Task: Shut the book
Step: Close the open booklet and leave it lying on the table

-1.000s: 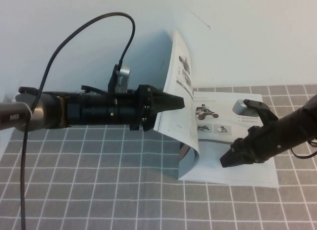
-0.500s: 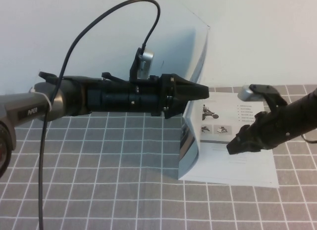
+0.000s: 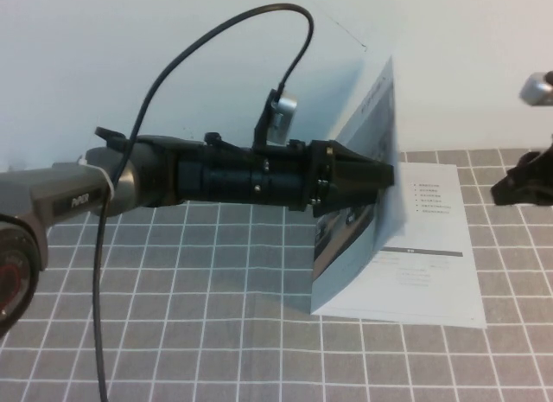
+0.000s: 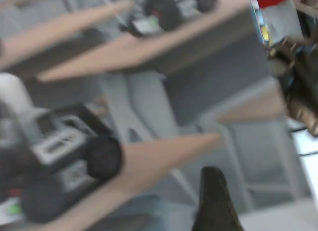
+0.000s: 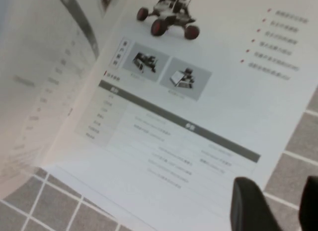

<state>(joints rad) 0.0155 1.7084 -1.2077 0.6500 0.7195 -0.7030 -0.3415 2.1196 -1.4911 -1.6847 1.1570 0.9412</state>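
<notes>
Pressed left gripper (image 3: 385, 173), closed and empty, against raised page (image 3: 384, 108) of the book (image 3: 423, 255), just ahead of its tip. Held right gripper (image 3: 508, 191) spread open, well beyond. Risked that page slipping off the tip and flopping back open.

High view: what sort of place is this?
Probably a robot test bench: a grey checked cloth before a plain white wall, the left gripper against a booklet's raised page at centre, the right gripper at the right edge.

Grey checked tablecloth (image 3: 173, 333) under a half-open book (image 3: 429, 268)
</notes>
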